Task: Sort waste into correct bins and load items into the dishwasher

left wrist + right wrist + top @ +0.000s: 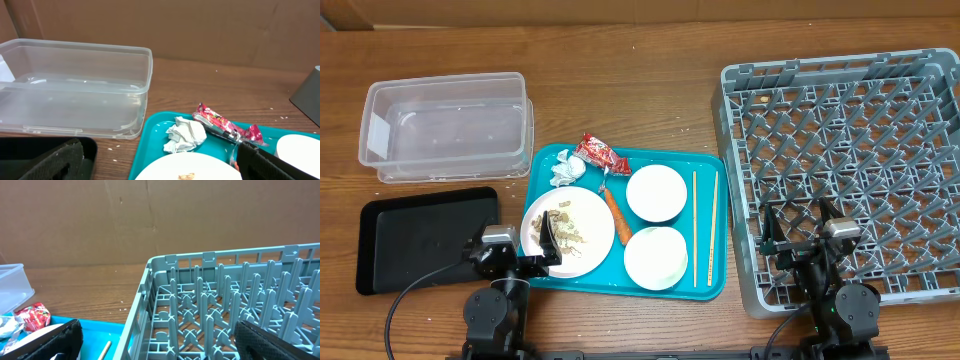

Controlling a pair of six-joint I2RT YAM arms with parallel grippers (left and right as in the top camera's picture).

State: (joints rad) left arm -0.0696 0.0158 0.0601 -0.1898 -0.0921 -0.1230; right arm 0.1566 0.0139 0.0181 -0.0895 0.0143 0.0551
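Two robot arms wait at the near edge of a wooden table (650,70). The left gripper (157,152) hangs between the black tray (420,240) and the plate (582,262), its fingers (55,162) spread wide apart and gripping nothing. The right gripper (157,330) sits at the near left corner of the grey dish rack (850,160), also spread wide and holding nothing.

All the waste and dishes lie on a teal tray (710,290) in the middle of the table. The plate is at the teal tray's near left and carries the brownish food scraps (568,228). The carrot piece (617,217) lies just beside the plate's right rim. Two white bowls (656,192) sit right of the carrot, one behind the other. The chopsticks (695,228) lie side by side along the teal tray's right edge. The red wrapper (601,154) and the crumpled tissue (565,170) lie at the teal tray's far left corner. The clear tub (445,125) stands at the far left of the table, just beyond the black tray. The dish rack fills the table's right side.
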